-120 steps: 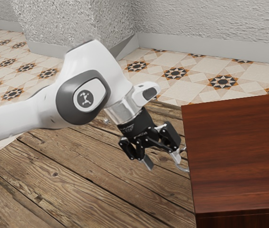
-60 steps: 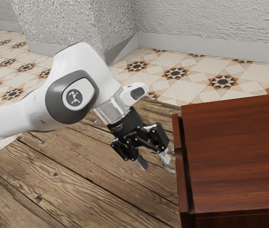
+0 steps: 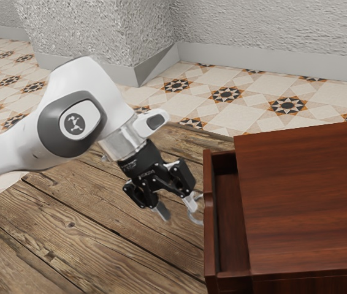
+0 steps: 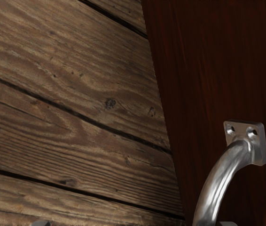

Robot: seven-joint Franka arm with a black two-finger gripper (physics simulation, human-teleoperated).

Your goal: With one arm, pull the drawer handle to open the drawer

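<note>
Exterior view, L to R pls. What's 1st? (op)

Your white arm. It comes in from the exterior view's L over the wood planks, w/ the wrist angled down twd the R. (spotter)

Gripper? (op)

Black gripper sits low, just L of the drawer front. Fingers are spread, not clamped on anything. The one nearer the drawer sits agst the metal handle; the other is clear of it on the L. (spotter)

And the drawer? (op)

Drawer is partly open. It sticks out of the dark red cabinet twd the exterior view's L, w/ its inside showing as a dark slot btwn front panel & cabinet top. Cabinet's at the R edge. (spotter)

Wrist view? (op)

You're looking at the drawer front close up. The handle's curved bar & its screw plate are right by your hand, w/ planks beside the drawer. (spotter)
</note>
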